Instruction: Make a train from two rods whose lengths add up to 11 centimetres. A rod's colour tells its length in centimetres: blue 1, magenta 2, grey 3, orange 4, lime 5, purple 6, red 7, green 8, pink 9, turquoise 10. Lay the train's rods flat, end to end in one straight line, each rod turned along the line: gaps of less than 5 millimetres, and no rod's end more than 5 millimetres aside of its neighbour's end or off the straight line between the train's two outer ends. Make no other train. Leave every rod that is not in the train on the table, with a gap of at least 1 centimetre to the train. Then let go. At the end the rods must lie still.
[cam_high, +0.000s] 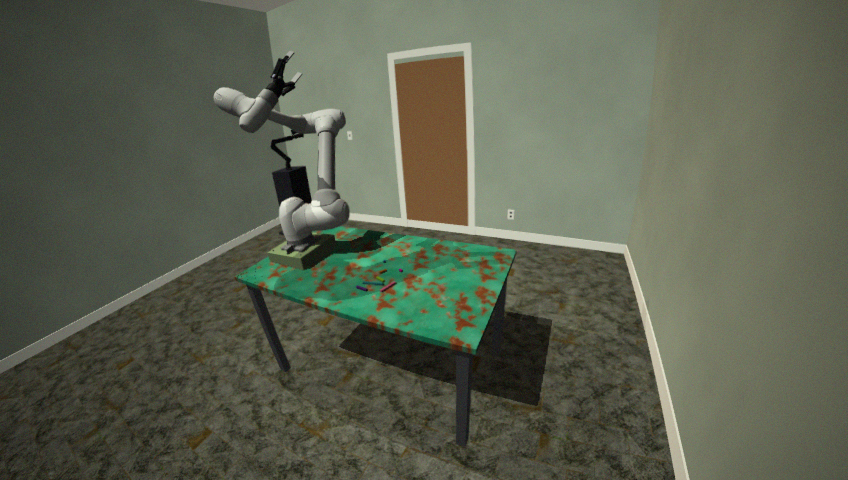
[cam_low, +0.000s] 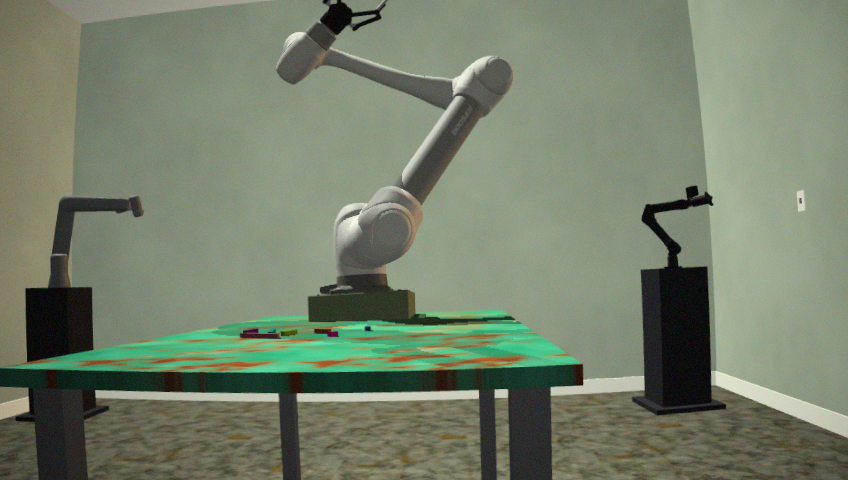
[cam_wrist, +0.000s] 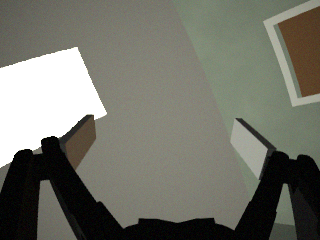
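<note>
Several small rods lie loose near the middle of the green table (cam_high: 386, 279). In the exterior view I see a long pink rod (cam_low: 260, 335), a purple rod (cam_low: 250, 330), a lime rod (cam_low: 288, 332), an orange rod (cam_low: 322, 330), a short magenta rod (cam_low: 332, 334) and a tiny blue rod (cam_low: 367, 327). In the top view the pink rod (cam_high: 388, 286) lies beside the purple rod (cam_high: 361, 288). My gripper (cam_high: 292, 66) is open and empty, raised high above the arm's base and pointing up, far from the rods. It also shows in the exterior view (cam_low: 371, 10) and in the wrist view (cam_wrist: 167, 136), which shows only wall, ceiling and door.
The arm's base block (cam_low: 361, 305) stands at the table's back edge. Two black pedestals carrying other robot arms stand on the floor beside the table. A brown door (cam_high: 432, 139) is in the far wall.
</note>
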